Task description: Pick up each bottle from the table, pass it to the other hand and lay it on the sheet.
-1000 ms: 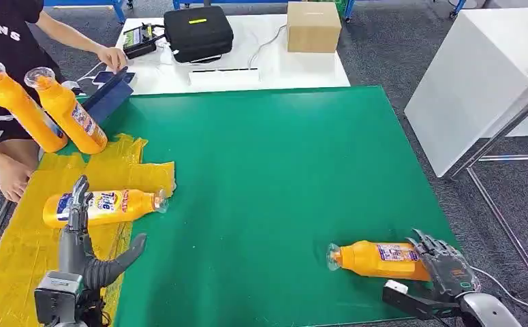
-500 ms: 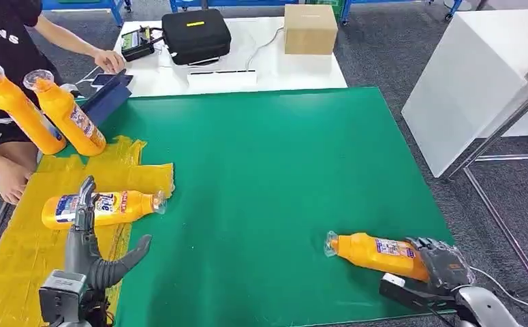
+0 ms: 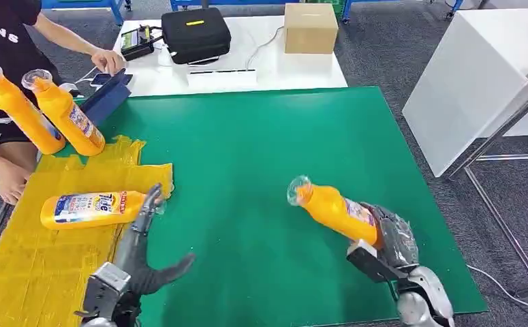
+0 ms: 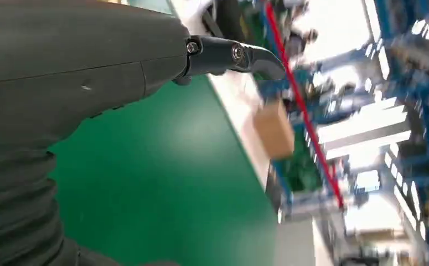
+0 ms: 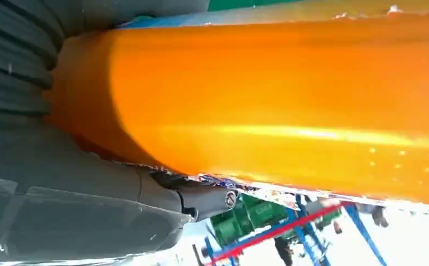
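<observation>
The orange bottle (image 3: 332, 210) is being held clear of the green counter (image 3: 268, 136), tilted, its capped neck pointing up and toward the robot's left. Its base end is being gripped by the right hand (image 3: 390, 238), whose fingers are wrapped around the body (in the right wrist view the bottle (image 5: 278, 105) is seen pressed close against the thumb).

The step in hand is judged to be the pick-up, done, with the pass to the other hand now being approached. The left hand (image 3: 145, 262) is being held low over the counter near the edge of the yellow sheet (image 3: 36, 259), fingers spread and nothing in it. It lies well apart from the lifted bottle.

The next move is judged to call for the two hands being brought together over the counter, with the free neck end being offered to the left hand, so that a firm hold is taken before the right one lets go.

One bottle (image 3: 94, 208) is already lying on the sheet, and two more (image 3: 56, 116) are standing upright beside it.
</observation>
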Controlling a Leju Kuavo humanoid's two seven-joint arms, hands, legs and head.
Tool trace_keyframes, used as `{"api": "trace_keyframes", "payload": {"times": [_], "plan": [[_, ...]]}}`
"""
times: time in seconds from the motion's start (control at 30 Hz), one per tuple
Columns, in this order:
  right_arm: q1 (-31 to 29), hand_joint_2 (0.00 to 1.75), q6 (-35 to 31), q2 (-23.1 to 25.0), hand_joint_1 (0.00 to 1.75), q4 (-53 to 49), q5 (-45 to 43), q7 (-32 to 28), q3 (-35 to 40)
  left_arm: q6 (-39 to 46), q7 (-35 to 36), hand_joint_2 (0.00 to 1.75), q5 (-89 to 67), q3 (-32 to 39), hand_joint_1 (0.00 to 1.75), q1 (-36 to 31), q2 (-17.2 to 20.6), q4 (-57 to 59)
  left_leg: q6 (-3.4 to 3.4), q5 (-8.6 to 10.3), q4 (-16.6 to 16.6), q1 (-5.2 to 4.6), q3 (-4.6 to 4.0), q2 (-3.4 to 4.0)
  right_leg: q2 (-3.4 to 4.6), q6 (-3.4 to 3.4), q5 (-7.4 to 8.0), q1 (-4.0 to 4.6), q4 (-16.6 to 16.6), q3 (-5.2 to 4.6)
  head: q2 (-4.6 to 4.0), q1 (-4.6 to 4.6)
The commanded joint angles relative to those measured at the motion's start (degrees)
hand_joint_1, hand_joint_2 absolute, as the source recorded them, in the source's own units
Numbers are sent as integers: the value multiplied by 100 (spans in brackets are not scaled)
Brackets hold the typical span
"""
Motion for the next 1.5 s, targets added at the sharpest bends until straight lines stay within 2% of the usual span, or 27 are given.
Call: {"api": "trace_keyframes", "payload": {"times": [0.03,0.17,0.33,0.43,0.73,0.87,1.03,1.5], "plan": [[-787,175,207,1402,175,1057,-648,-175,-25,-314,264,175,508,-812,0,-504,262,1135,-6,-2,-16,4,21,23,12,-3,4,5,-19,20,0,2],[-807,175,328,1427,175,1152,-835,-206,-18,-395,321,175,661,-806,0,-510,282,1142,-6,-5,-11,3,7,18,5,-3,-1,4,-13,10,0,0],[-956,175,478,1778,175,1549,-1060,-286,255,-571,407,175,955,-830,0,-665,287,1425,-6,-6,-14,3,-6,15,8,-4,0,4,-15,0,0,4],[-1021,175,518,1830,175,1695,-1074,-307,506,-706,419,175,1234,-787,0,-698,274,1467,-4,-3,-8,0,-24,5,5,-3,1,1,-6,-18,0,0],[-1021,175,518,1830,175,1695,-1074,-307,506,-706,419,175,1234,-787,0,-698,274,1467,-2,-3,-8,1,-23,-7,-6,-1,-3,2,-8,-13,0,2],[-1154,175,654,2036,175,2154,-1005,-329,1073,-770,464,175,1661,-587,0,-819,196,1523,-3,-2,-5,0,-32,-5,-1,-3,-1,1,-3,-22,0,2],[-1257,175,389,2252,175,2953,-834,-408,1808,-806,517,175,2030,-368,0,-923,176,1638,-6,-3,-7,5,-27,-1,4,-5,-1,7,-6,-18,0,2],[-1433,175,144,2333,175,3428,-821,-409,2406,-843,565,175,2495,-178,0,-982,152,1836,-7,-1,-8,10,-26,-4,-5,-3,-3,9,-8,-14,0,4]]}}
